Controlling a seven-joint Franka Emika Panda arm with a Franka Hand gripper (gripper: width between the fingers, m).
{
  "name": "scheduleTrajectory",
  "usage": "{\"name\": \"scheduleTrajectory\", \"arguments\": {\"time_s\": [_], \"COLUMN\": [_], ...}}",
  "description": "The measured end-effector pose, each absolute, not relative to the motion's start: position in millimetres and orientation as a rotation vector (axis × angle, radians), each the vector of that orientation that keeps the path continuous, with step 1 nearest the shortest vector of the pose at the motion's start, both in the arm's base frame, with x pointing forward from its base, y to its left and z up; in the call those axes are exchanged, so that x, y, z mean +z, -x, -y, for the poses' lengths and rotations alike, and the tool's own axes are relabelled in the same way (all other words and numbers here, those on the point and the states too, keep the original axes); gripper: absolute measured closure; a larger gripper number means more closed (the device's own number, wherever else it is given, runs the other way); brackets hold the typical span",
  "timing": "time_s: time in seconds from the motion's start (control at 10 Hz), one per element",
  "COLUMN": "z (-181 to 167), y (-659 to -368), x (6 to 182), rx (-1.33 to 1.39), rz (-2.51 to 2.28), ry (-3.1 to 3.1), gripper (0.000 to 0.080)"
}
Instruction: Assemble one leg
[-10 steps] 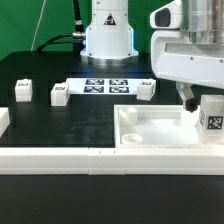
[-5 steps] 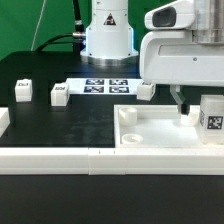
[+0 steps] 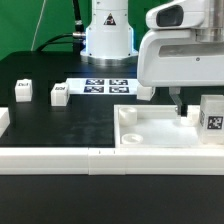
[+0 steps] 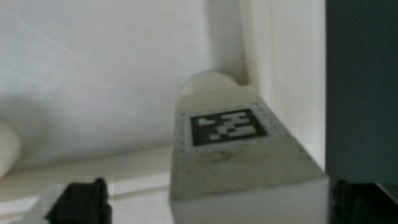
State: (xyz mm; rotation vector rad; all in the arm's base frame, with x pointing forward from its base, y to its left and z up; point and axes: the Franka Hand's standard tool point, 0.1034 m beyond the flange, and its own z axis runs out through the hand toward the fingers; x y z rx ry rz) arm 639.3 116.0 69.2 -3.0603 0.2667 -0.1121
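Matt white plastic leg (image 4: 240,140); matt black table (image 3: 60,125).

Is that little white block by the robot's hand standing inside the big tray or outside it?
Inside. The leg stands upright in the tray, in a corner, against its rim; the wrist view shows the same.

The black desk (image 3: 70,120) carries four white blocks, the marker board (image 3: 105,86), rails (image 3: 60,160) (front edge) and the tray (image 3: 165,138).
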Motion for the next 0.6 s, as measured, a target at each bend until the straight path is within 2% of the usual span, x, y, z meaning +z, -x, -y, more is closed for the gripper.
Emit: {"name": "scheduleTrajectory", "arguments": {"time_s": [0.1, 0.2, 0.3, 0.6], "z": [-115.9, -115.9, -115.9, -115.3], "y": [-639.3, -639.2, -639.2, -639.5], "x": [69.1, 69.0, 68.9, 68.8], "rx": [-0.112, -0.110, -0.109, -0.103], "rz": [-0.267, -0.302, -0.337, -0.540], "ry": [3.060, 3.056, 3.052, 3.016], "gripper": [0.0239, 0.0433, 0.0511, 0.0511]}}
